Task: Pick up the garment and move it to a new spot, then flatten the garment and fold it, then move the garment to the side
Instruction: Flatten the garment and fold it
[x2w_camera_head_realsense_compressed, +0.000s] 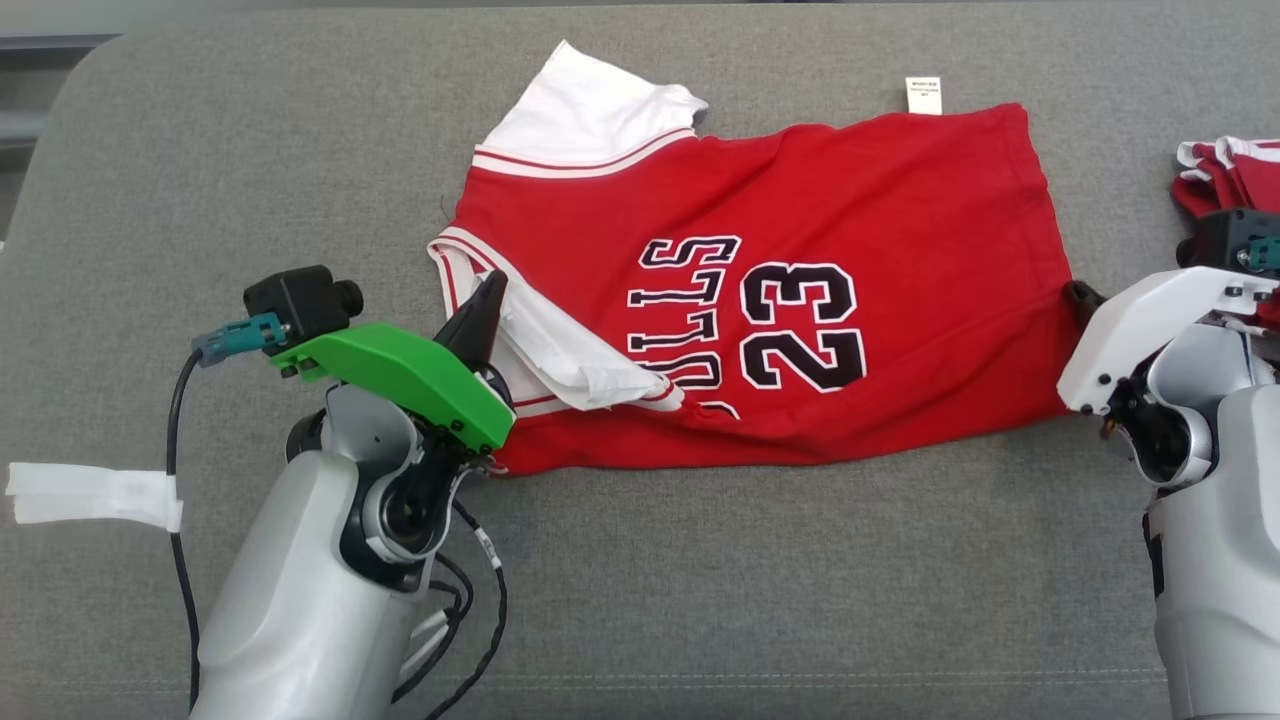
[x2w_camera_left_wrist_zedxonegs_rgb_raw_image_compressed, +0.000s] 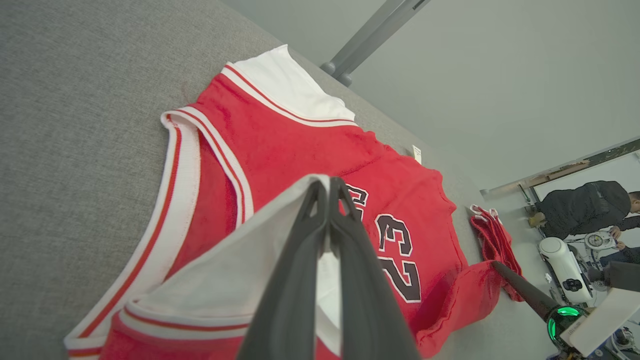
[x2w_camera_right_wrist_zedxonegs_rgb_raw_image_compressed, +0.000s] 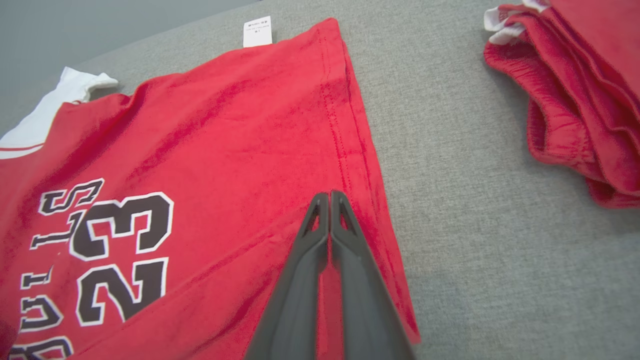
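Garment (x2w_camera_head_realsense_compressed: 800, 300): L gripper (x2w_camera_left_wrist_zedxonegs_rgb_raw_image_compressed: 328, 184) pinches white fold; R gripper (x2w_camera_right_wrist_zedxonegs_rgb_raw_image_compressed: 329, 196) pressed together at hem; L wrist view adds person (x2w_camera_left_wrist_zedxonegs_rgb_raw_image_compressed: 585, 207).

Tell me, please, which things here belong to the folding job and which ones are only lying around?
For the job: red jersey; left end effector and right end effector, both shut on it.
Just lying about: pile of red clothes; white tape strip; person in the background.

A red white-sleeved jersey (x2w_camera_head_realsense_compressed: 880, 190) with white trim and black "BULLS 23" lettering lies spread sideways on a grey upholstered surface (x2w_camera_head_realsense_compressed: 700, 600), neck to the left. Its near shoulder (x2w_camera_head_realsense_compressed: 560, 350) is folded back, showing the white sleeve, and a white label (x2w_camera_head_realsense_compressed: 923, 95) juts from the far edge.
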